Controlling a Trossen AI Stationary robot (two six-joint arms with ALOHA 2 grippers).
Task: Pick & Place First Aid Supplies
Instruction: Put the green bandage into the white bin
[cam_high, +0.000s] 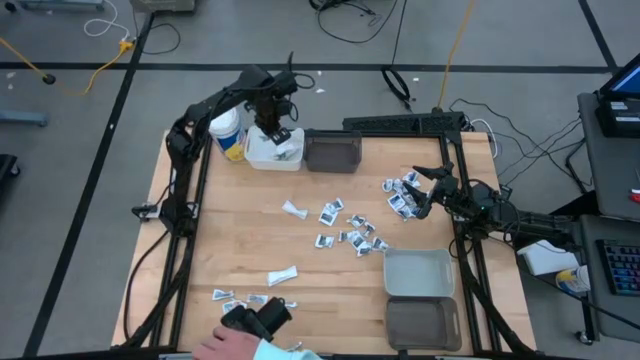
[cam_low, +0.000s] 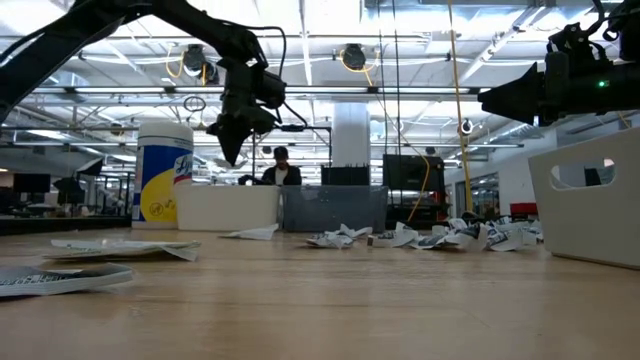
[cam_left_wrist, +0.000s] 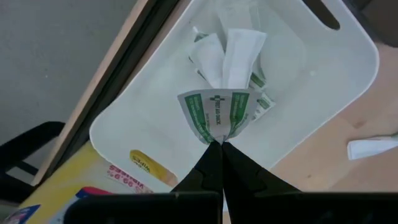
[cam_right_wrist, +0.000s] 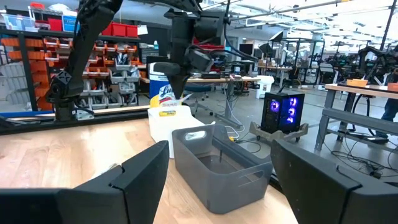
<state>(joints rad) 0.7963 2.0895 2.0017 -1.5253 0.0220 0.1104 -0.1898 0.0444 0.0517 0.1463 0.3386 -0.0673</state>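
Where the wooden table (cam_high: 250, 235) runs to its far edge, a white bin (cam_high: 262, 152) and dark grey bin (cam_high: 333, 152) sit side by side; two more bins (cam_high: 420, 272) occupy the near right corner. Bare wood lies left of centre. Scattered first aid packets (cam_high: 355, 235) cluster centre-right. Left gripper (cam_left_wrist: 221, 144), over the white bin: jaws clamped on a green-printed packet (cam_left_wrist: 217, 115). Right gripper (cam_high: 428, 185), near the right edge: jaws spread wide, empty.

Four bins (cam_high: 418, 271) (one white, three grey), one canister (cam_high: 228, 135).
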